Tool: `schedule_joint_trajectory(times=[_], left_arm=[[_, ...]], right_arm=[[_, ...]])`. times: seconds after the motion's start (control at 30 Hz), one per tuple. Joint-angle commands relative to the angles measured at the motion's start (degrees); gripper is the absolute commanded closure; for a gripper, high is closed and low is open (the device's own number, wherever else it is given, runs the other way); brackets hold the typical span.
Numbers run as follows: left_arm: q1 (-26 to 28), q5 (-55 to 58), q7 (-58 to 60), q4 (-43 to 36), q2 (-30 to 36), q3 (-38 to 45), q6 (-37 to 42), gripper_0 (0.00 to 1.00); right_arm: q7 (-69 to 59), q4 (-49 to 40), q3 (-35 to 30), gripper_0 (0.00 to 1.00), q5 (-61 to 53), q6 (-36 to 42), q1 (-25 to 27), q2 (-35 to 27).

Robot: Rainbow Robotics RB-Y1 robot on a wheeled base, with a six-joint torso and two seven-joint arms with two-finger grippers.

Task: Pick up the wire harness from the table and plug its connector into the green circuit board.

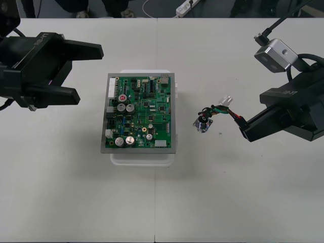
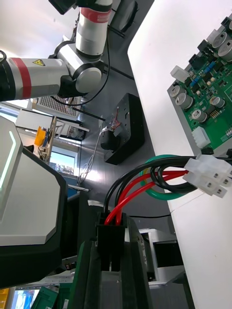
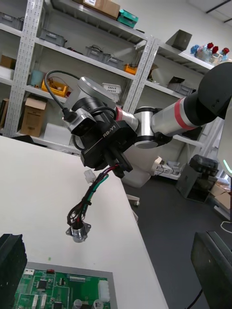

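right gripper (image 1: 244, 130): comes in from the right edge of the front view at about mid-height. It sits right of the board with a strip of bare counter in between. Its fingers (image 2: 89, 275) are pinched tight on the black plug.

black plug (image 2: 110, 236): jammed between those two fingers, with red and black wires coming straight out of its end.

wire harness (image 1: 217, 112): centre-right of the front view, strung out from the right gripper toward the board. The red, black and green wires curl into a loose loop.

round metal socket (image 1: 203, 123): at the far end of the wires from the plug, and the part of the harness closest to the board. In the left wrist view it dangles, flange and all, below the right gripper. It's hanging clear of the counter.

white connector (image 1: 226, 100): small white bit on the harness, sticking out at the upper side of the loop.

left gripper (image 1: 91, 74): upper left of the front view, off to the left of the board. Its fingers are spread wide apart with nothing between them.

green circuit board (image 1: 140, 114): dead centre of the front view, lying flat on its white base (image 1: 142, 158). Neither gripper touches it, and the plug isn't in it.

counter (image 1: 228, 202): plain and light, carrying the board and base.
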Motion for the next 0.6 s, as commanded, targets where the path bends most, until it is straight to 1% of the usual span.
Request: schedule_joint_trajectory(times=[0.03, 0.23, 0.6], left_arm=[[2.8, 1.7, -3.5, -2.0, -0.9, 1.4, -1.8, 0.00], [4.0, 2.2, -4.8, -2.3, -2.3, 1.8, -1.8, 0.00], [4.2, 2.3, -6.9, -2.3, -4.5, 2.7, -1.8, 0.00]], right_arm=[[-0.7, 1.4, -0.1, 1.00, -2.9, 0.1, 0.1, -1.6], [-0.7, 2.3, 0.5, 1.00, -4.5, 0.1, 0.2, -1.5], [-0.7, 2.3, 2.1, 1.00, -7.5, 0.1, 0.1, -1.6]])
